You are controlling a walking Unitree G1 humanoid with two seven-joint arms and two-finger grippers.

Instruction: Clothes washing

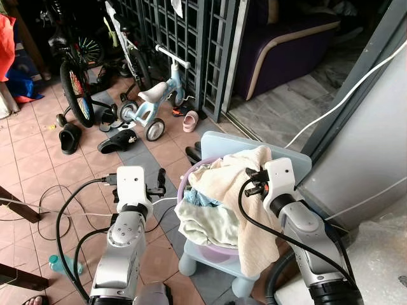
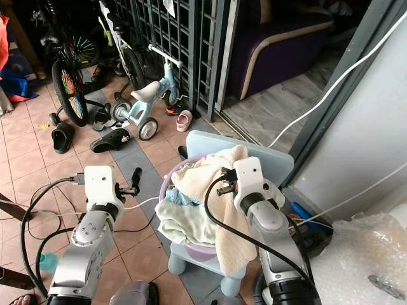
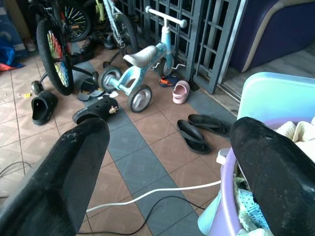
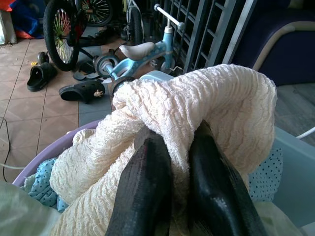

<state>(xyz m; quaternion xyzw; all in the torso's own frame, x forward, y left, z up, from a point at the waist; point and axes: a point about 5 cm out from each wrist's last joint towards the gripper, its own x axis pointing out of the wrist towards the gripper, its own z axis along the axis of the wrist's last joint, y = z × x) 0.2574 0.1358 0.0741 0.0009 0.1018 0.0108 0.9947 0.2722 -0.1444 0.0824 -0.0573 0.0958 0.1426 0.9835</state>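
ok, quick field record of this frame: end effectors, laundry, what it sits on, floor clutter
right end effector: shut on cream towel, pinching a fold at the top of the pile
left end effector: open, beside the basin, over the tiled floor
basin: purple, heaped with laundry, towel hanging over its side
support: pale blue child's chair
floor clutter: blue balance bike, pink shoe, black sandals, white cable

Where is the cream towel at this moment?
In the left eye view the cream towel lies heaped on the purple basin on the blue stool, on the robot's right, pinched by the right gripper.
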